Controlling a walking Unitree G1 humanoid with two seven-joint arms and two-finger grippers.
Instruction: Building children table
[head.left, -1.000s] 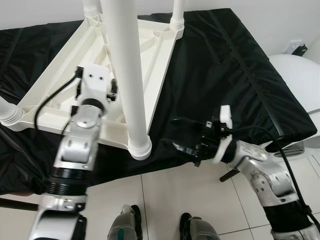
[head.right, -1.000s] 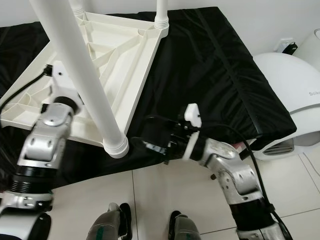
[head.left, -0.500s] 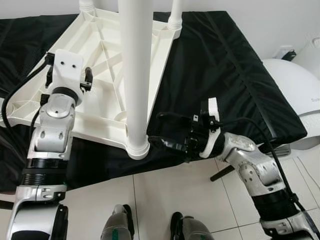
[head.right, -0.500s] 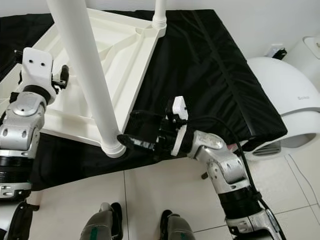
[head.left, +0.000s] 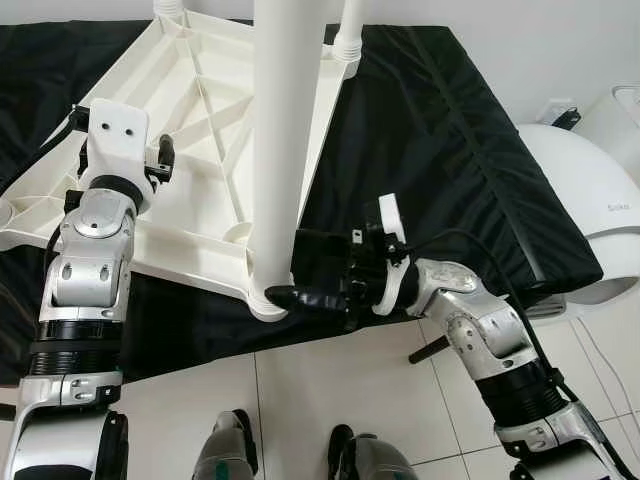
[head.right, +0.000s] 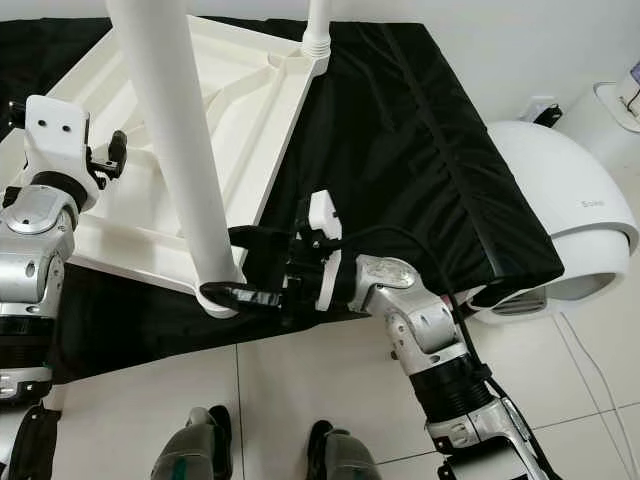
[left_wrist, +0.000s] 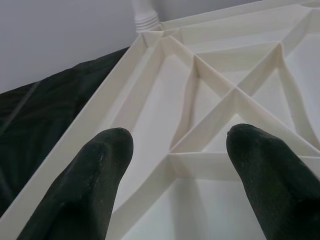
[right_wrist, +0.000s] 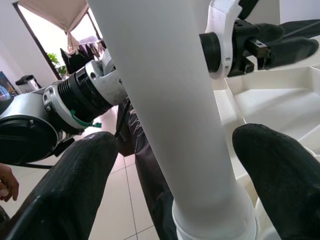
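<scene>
Straddling white plastic round table leg (head.left: 278, 150) at 6 o'clock corner, right gripper (head.left: 300, 270) open; rigid, light, slick—grip low near socket; left gripper (left_wrist: 175, 165) open over upturned white ribbed plastic tabletop (head.left: 200, 130)

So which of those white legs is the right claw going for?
The near leg, at the corner closest to the robot. The right claw has one finger on each side of its base; the other legs stand at far corners.

An upturned table top (head.left: 215, 190) lies on a cloth-covered surface (head.left: 450, 150) at upper left, its near leg (head.left: 278, 150) rising at centre; the right gripper (head.left: 300, 275) straddles that leg's base, a domed appliance (head.left: 590, 215) at far right
</scene>
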